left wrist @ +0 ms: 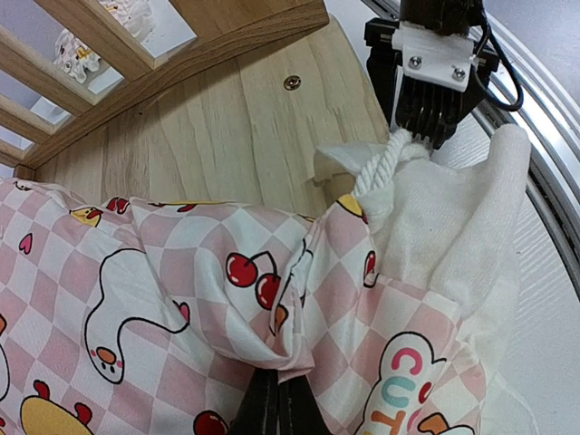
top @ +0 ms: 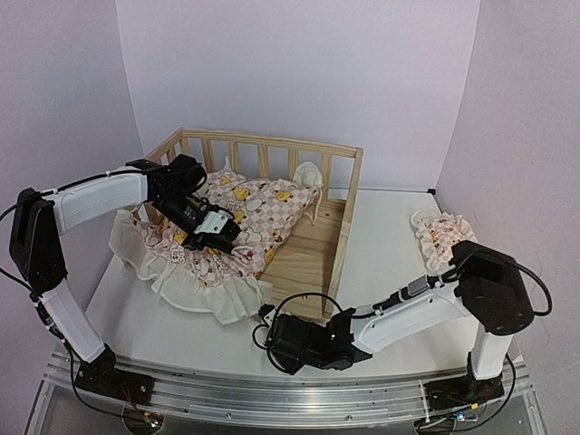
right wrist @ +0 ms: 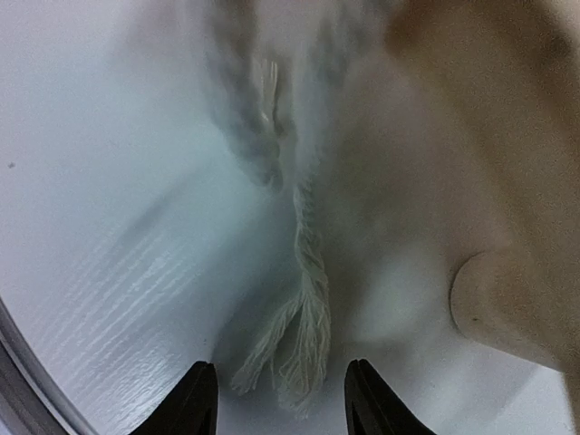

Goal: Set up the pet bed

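On the table's far left of centre we count one bed (top: 317, 237), its railed back towards the wall. One cushion (top: 237, 234) lies partly on the plank floor and spills over the bed's left front onto the table. One pillow (top: 439, 237) lies on the table right of the bed, well apart from it. Two grippers, at least two cords.

Top view: the left gripper (top: 216, 232) sits on the cushion and the right gripper (top: 268, 317) is low at the cushion's near frill. We cannot read either set of fingers here.

Left wrist view: the left gripper (left wrist: 277, 410) is pressed together, pinching a fold of the checked cloth. Only a dark sliver of it shows at the bottom edge. Opposite, the right gripper (left wrist: 426, 125) meets a white cord (left wrist: 381, 172) at the cushion's white underside. A little of the pillow shows through the slats.

Right wrist view: the right gripper (right wrist: 281, 399) is spread, and the cord's frayed end (right wrist: 304, 317) hangs in the gap, clear of both tips. Everything beyond is blurred.

Hidden: the cushion covers the left part of the bed floor.
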Motion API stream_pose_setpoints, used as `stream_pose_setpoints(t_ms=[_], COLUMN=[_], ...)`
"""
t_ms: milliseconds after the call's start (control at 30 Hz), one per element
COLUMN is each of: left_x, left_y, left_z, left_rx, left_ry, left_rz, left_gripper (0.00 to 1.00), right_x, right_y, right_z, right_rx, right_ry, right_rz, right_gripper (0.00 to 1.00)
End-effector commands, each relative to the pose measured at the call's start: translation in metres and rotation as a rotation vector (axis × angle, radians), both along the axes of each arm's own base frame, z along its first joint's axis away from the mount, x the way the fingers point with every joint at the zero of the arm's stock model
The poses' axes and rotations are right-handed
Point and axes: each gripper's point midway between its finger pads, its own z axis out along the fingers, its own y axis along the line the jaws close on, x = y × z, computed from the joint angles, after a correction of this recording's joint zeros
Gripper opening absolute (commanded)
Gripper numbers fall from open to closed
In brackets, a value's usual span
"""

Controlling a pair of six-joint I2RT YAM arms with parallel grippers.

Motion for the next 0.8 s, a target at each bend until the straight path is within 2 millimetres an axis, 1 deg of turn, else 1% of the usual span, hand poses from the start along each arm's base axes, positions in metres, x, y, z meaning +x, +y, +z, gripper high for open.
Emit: stream_pose_setpoints(t_ms=[0, 67, 133, 200, 233, 267, 333, 400, 500, 600, 667, 767], left_x=[-0.001, -0.001, -0.001, -0.001, -0.001, -0.002, -0.004, -0.009, -0.020, -0.034, -0.040, -0.044], left_y=[-0.003, -0.004, -0.004, -0.005, -0.005, -0.005, -0.008, -0.013, -0.025, -0.042, -0.056, -0.080], left_z=[0.012, 0.012, 0.012, 0.013, 0.014, 0.015, 0.019, 0.024, 0.026, 0.029, 0.040, 0.062], left_rx=[-0.031, -0.034, -0.038, -0.043, -0.045, -0.049, -0.064, -0.086, -0.104, -0.125, -0.168, -0.247], left_ry=[-0.024, -0.021, -0.017, -0.013, -0.011, -0.007, 0.009, 0.038, 0.079, 0.111, 0.142, 0.188], left_rz=[-0.008, -0.009, -0.010, -0.009, -0.009, -0.009, -0.011, -0.014, -0.035, -0.069, -0.085, -0.102], left_gripper=[0.00, 0.00, 0.00, 0.00, 0.00, 0.00, 0.00, 0.00, 0.00, 0.00, 0.00, 0.00], right_x=[0.006, 0.004, 0.001, -0.002, -0.003, -0.003, -0.004, -0.003, -0.004, -0.003, -0.002, 0.003], right_y=[0.000, -0.006, -0.008, -0.008, -0.006, -0.005, -0.001, 0.003, 0.002, -0.005, -0.013, -0.028], right_z=[-0.010, -0.018, -0.022, -0.017, -0.011, -0.003, 0.023, 0.061, 0.117, 0.171, 0.209, 0.245], right_rx=[-0.042, -0.078, -0.086, -0.080, -0.069, -0.057, -0.023, 0.025, 0.075, 0.119, 0.168, 0.199], right_ry=[-0.020, 0.000, 0.018, 0.032, 0.034, 0.032, 0.018, -0.008, -0.047, -0.094, -0.128, -0.185], right_rz=[-0.033, -0.044, -0.045, -0.034, -0.025, -0.016, 0.009, 0.038, 0.077, 0.092, 0.096, 0.082], right_gripper=[0.45, 0.35, 0.21, 0.07, 0.01, 0.00, 0.00, 0.00, 0.00, 0.00, 0.00, 0.00])
